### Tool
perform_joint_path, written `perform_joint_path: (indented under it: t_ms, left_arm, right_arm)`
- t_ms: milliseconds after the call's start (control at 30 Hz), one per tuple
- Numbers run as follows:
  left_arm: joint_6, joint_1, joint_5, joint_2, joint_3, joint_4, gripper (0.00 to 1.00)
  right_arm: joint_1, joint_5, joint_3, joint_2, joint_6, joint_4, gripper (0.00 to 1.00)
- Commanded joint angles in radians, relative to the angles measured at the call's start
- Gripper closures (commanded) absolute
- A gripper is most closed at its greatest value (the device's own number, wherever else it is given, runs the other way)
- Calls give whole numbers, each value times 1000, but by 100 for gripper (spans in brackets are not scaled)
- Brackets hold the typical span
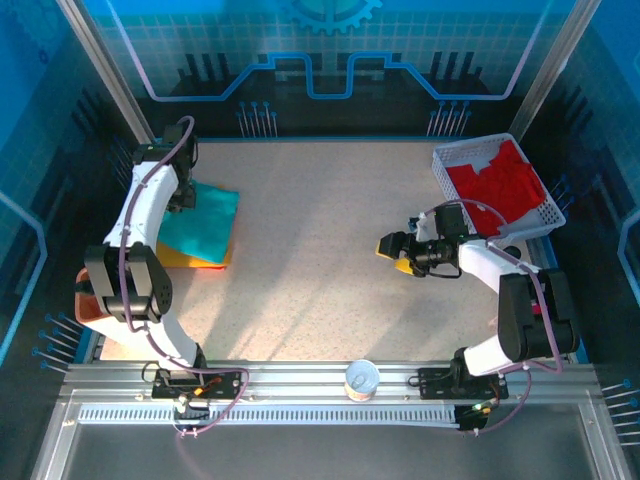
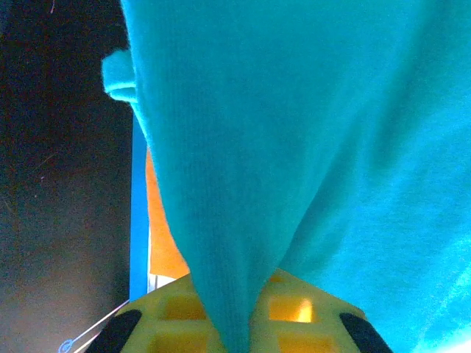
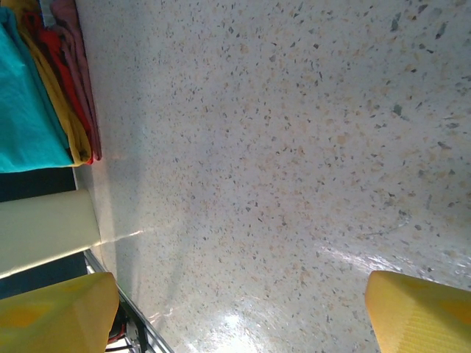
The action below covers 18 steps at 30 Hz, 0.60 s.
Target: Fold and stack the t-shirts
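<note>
At the left, the left gripper (image 1: 183, 195) is pinched tight on the folded teal t-shirt (image 1: 208, 222), which lies atop the mustard-yellow t-shirt (image 1: 192, 260). The right gripper (image 1: 392, 250) hangs wide open over the table, holding nothing. The crumpled red t-shirt (image 1: 500, 185) in the white basket (image 1: 468, 150) probably remains to be folded.

no text, number or brand can be read: the far wall panel (image 1: 450, 45) bears a wordless gear emblem (image 1: 331, 11) and circuit-like lines, and the small round can (image 1: 361, 380) at the near rail is too blurred to tell.
</note>
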Motion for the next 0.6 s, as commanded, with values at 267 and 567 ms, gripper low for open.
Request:
perform_joint_path:
  t_ms: [267,567]
  left_arm:
    - [-91,45,-145,91,66,-69,31]
    - [-97,42,-139,70,92,-78,25]
  right_arm:
    - [-22,-29,-8,-51,-52,-75,12]
    - [-29,-8,-11,-84,-61,-106,12]
